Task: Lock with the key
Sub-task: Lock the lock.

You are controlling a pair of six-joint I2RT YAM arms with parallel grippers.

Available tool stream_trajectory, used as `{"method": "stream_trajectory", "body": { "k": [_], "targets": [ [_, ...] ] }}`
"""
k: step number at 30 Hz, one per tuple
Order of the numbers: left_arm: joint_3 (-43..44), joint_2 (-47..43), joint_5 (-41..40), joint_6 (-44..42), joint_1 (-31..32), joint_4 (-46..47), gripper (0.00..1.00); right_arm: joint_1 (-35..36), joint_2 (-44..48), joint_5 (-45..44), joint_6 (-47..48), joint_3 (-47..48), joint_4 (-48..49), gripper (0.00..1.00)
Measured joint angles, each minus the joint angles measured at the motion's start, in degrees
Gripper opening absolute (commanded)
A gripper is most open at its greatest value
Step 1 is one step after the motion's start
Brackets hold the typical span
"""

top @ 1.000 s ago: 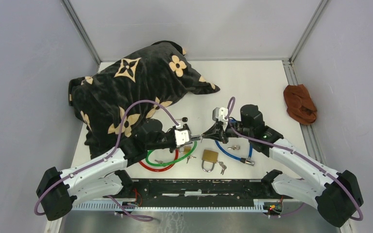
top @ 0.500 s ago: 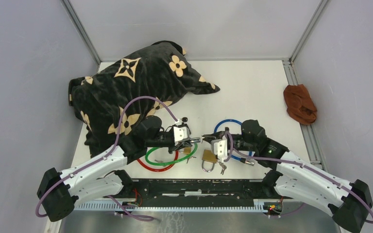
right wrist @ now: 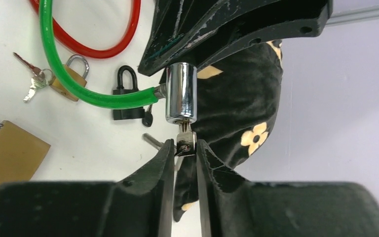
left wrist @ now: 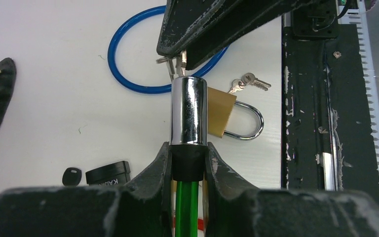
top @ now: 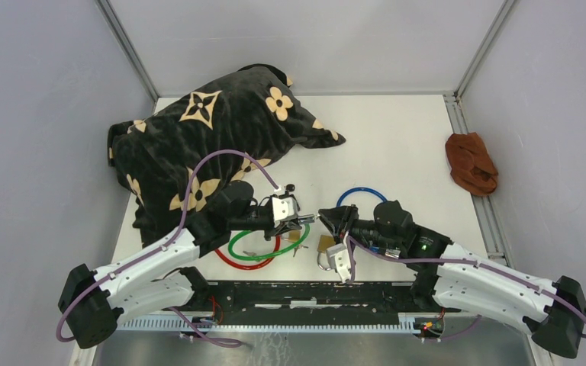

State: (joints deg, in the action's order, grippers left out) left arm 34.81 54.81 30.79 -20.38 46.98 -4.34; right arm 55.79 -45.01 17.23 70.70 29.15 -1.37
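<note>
My left gripper [top: 299, 220] is shut on the black collar of the green cable lock's chrome cylinder [left wrist: 189, 111] and holds it above the table. The green cable [right wrist: 79, 94] loops away from it. My right gripper [top: 325, 217] faces the left one and is slightly open around the silver key [right wrist: 185, 140], whose blade sits in the free end of the cylinder [right wrist: 181, 94]. In the left wrist view the key [left wrist: 177, 63] shows at the cylinder's far end, between the right fingers. A second key hangs from the same ring.
A large brass padlock [top: 326, 245] with keys lies under the grippers. A blue cable loop [top: 362, 194] and a red cable loop [top: 236, 261] lie on the table. A small black padlock [right wrist: 127, 106] and a small brass padlock [right wrist: 69, 74] lie nearby. A black flowered blanket [top: 206, 130] lies far left, a brown cloth [top: 471, 164] far right.
My right wrist has rolled over, its camera swinging from above to below, and the right arm has shifted nearer. The key stays at the cylinder's end. The left arm has not moved.
</note>
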Motion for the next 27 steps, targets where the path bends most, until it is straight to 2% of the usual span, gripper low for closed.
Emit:
{"method": "stream_trajectory", "body": {
  "k": [2, 4, 10, 17, 23, 27],
  "targets": [
    [0.13, 0.0, 0.57, 0.07, 0.0, 0.13, 0.02, 0.15, 0.52, -0.63, -0.07, -0.04, -0.7, 0.47],
    [0.17, -0.04, 1.88, 0.07, 0.22, 0.07, 0.02, 0.2, 1.29, -1.27, -1.4, -0.04, -1.03, 0.55],
    [0.17, -0.07, 3.56, 0.07, 0.39, 0.02, 0.02, -0.17, 2.47, -0.02, -9.77, 1.73, -4.44, 0.63],
    [0.17, -0.11, 3.98, 0.0, 0.39, -0.09, 0.02, -5.79, -1.81, 11.28, -23.71, 9.46, -12.41, 0.62],
    [0.17, -0.22, 4.02, 0.0, 0.39, -0.17, 0.02, -16.24, -7.87, 25.49, -34.07, 15.91, -16.79, 0.5],
    [0.17, -0.57, 4.04, -0.02, 0.42, -0.37, 0.02, -17.66, -10.56, 30.34, -41.79, 15.96, -16.55, 0.42]
  ]
}}
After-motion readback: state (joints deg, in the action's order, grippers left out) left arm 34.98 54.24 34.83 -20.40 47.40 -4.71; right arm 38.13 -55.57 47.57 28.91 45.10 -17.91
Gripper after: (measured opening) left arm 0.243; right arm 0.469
